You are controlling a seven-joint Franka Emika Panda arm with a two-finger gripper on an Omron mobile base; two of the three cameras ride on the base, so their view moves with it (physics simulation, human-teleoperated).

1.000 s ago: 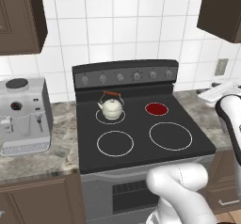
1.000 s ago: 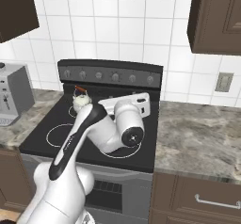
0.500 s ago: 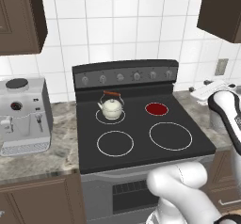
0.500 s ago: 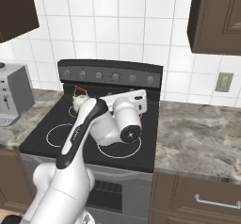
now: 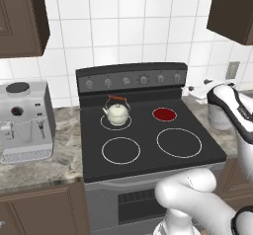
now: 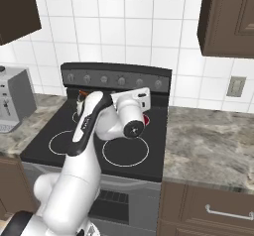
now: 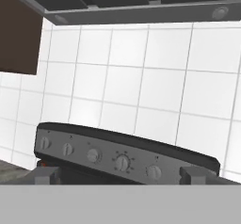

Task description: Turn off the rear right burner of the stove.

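The stove [image 5: 148,152] is a black glass-top range. Its rear right burner [image 5: 164,114] glows dark red and also peeks out beside my arm [image 6: 145,121]. A row of knobs [image 7: 123,162] runs along the grey back panel [image 5: 133,81]. My gripper [image 5: 196,90] hovers above the stove's right edge, level with the back panel and pointing toward it. In the hand view the gripper [image 7: 121,175] is open wide, with dark fingertips [image 7: 47,173] far apart and nothing between them. It touches no knob.
A cream kettle [image 5: 117,113] stands on the rear left burner. A grey coffee machine [image 5: 22,120] sits on the left counter. Marble counter [image 6: 208,146] extends right of the stove. The range hood [image 7: 141,4] hangs overhead, and dark cabinets [image 6: 228,19] flank it.
The hand has moved from the right side in toward the stove and its back panel. The jaws have stayed wide open.
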